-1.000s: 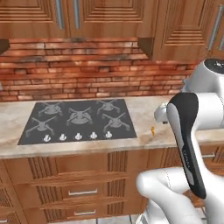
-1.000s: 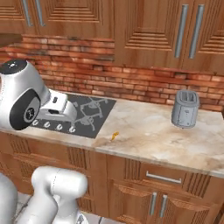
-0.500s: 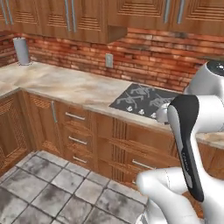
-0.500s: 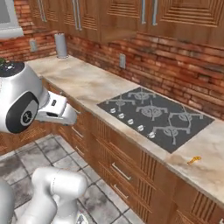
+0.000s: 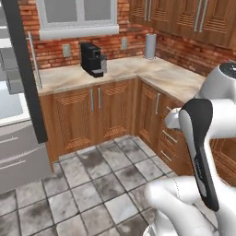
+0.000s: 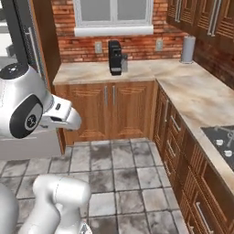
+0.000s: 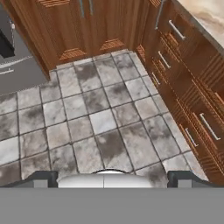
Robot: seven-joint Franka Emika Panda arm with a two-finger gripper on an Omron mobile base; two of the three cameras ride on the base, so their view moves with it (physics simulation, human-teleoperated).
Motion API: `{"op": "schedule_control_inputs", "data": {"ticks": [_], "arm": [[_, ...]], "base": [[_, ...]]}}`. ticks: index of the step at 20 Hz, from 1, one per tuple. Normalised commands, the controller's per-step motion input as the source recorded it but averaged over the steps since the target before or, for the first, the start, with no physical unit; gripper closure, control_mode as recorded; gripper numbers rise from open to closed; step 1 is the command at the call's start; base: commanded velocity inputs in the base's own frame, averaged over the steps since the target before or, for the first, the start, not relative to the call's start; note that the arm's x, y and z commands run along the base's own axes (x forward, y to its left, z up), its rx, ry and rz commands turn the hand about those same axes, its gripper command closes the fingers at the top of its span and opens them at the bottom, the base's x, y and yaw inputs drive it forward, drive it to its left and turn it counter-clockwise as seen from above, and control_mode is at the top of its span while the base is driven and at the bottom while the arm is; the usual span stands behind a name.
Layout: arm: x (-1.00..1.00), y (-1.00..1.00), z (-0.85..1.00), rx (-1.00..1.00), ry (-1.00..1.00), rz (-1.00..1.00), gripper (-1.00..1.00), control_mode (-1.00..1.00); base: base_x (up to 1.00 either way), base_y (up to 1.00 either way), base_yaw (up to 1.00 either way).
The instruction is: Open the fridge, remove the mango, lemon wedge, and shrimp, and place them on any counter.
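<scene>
Beige marbled stone on the counter (image 5: 156, 73), smooth with a soft sheen. Cabinets (image 5: 92, 115) below are brown wood, grain showing, with ribbed trim and slim silver metal handles. Brick wall (image 6: 137, 45), red and rough, pale mortar lines. Floor (image 7: 100, 122) is grey mottled tile, matt, looking worn and blotchy. Fridge (image 5: 18, 138) at the left, pale-grey smooth panels, a silver metal bar handle. Coffee machine (image 6: 115, 57) reads as glossy black plastic. The cooktop (image 6: 224, 139) is black with pale knobs.
</scene>
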Motion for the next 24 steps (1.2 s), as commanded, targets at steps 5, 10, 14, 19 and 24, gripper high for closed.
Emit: {"op": "schedule_control_inputs", "data": {"ticks": [5,10,14,19,24], "arm": [[0.0,0.0,0.0,0.0,0.0,0.0,-1.0,1.0],[0.0,0.0,0.0,0.0,0.0,0.0,-1.0,1.0],[0.0,0.0,0.0,0.0,0.0,0.0,-1.0,1.0],[0.0,0.0,0.0,0.0,0.0,0.0,-1.0,1.0],[0.0,0.0,0.0,0.0,0.0,0.0,-1.0,1.0]], "base": [[0.09,0.59,0.21],[0.26,0.56,0.07],[0.64,0.86,0.09],[0.82,0.97,0.19],[0.57,0.87,0.24]]}}
